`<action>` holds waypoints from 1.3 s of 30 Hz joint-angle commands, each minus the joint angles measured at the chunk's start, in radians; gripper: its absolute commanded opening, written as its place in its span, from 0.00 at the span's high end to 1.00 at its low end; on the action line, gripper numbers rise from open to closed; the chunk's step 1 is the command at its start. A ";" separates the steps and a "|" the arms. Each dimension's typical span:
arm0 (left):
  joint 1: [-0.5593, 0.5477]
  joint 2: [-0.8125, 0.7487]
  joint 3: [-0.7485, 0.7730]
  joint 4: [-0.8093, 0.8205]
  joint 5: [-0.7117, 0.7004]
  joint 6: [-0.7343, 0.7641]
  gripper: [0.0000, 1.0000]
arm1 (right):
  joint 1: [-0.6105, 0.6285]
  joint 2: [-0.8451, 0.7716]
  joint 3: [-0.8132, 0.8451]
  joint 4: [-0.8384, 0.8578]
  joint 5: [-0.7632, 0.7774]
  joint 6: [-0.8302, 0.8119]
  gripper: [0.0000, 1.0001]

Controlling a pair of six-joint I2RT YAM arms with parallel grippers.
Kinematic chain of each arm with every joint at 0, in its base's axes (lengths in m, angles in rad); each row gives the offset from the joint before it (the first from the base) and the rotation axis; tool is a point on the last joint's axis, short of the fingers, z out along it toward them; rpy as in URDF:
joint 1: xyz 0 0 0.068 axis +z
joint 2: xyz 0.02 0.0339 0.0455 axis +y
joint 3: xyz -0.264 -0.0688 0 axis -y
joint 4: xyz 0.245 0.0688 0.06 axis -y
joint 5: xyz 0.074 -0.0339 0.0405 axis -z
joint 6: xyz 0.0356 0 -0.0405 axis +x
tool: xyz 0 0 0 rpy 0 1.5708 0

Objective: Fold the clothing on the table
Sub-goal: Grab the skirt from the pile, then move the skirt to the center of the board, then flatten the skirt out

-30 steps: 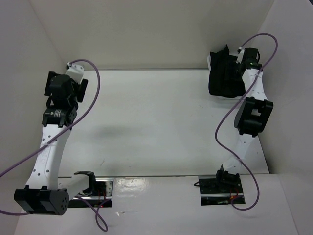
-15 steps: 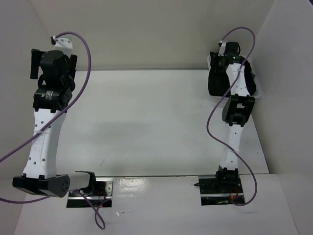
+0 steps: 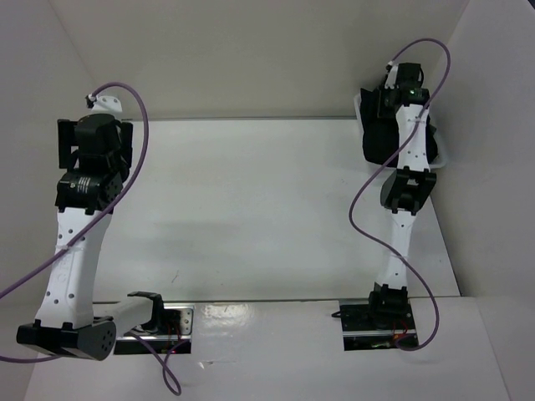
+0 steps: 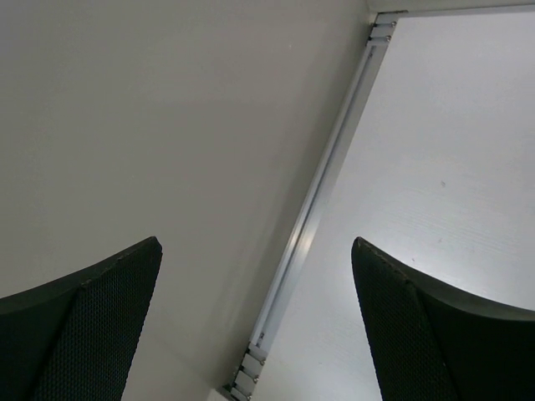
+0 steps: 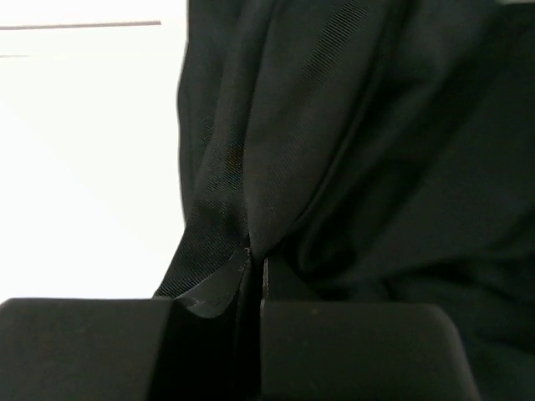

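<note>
Clothing [image 3: 376, 134] lies bunched in a dark heap at the far right corner of the tabletop [image 3: 251, 209]. We see the right arm [image 3: 401, 225] stretched straight out from its base, with its wrist above that heap. In the right wrist view, the right pincer [image 5: 253, 276] is closed. Its two fingers [image 5: 359, 347] press together on a narrow ridge of the black fabric, which rises from between them as a pinched fold. We can make out faint ribs running along the cloth around that fold. A strip of bright white tabletop shows to the left of the garment, and the rest of the heap fills that view with loose, deep creases.

On the other side, the left arm [image 3: 75, 242] reaches forward along the left edge of the tabletop. The left pincer [image 4: 255, 246] stands wide open with nothing between its fingers [image 4: 92, 334]. Past them we see the white wall [image 4: 125, 109] and the thin metal rail [image 4: 318, 217] along the tabletop's edge. A purple cable [image 3: 138, 125] loops from each wrist.
</note>
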 commanded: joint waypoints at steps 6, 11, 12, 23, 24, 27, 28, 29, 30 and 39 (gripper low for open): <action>0.025 -0.025 -0.026 -0.180 0.222 -0.100 0.00 | 0.073 -0.410 0.000 -0.015 -0.114 -0.021 1.00; 0.049 0.137 0.011 -0.368 0.360 0.085 0.00 | 0.323 -0.603 -0.143 -0.006 -0.118 -0.053 1.00; 0.049 0.212 0.022 -0.438 0.360 0.073 0.00 | 0.370 -0.625 -0.204 0.003 -0.087 -0.063 1.00; 0.023 0.098 -0.185 -0.210 0.507 -0.019 0.00 | 0.685 -0.774 -0.796 0.089 -0.087 -0.101 0.02; 0.023 0.084 -0.203 -0.196 0.529 -0.007 0.00 | 0.685 -0.797 -0.830 0.109 -0.064 -0.110 0.02; 0.023 0.042 -0.274 -0.144 0.590 -0.022 0.00 | 0.685 -0.840 -0.963 0.141 0.019 -0.141 0.02; 0.035 0.024 -0.288 -0.130 0.616 -0.022 0.00 | 0.685 -0.840 -1.020 0.142 0.045 -0.141 0.02; 0.048 0.024 -0.306 -0.130 0.691 -0.031 0.00 | 0.676 -0.850 -1.046 0.152 0.057 -0.141 0.02; 0.049 0.009 -0.338 -0.120 0.739 -0.031 0.00 | 0.676 -0.851 -1.071 0.152 0.071 -0.141 0.02; 0.076 0.089 -0.392 -0.072 1.020 -0.053 0.02 | 0.676 -0.798 -1.213 0.184 0.085 -0.150 0.02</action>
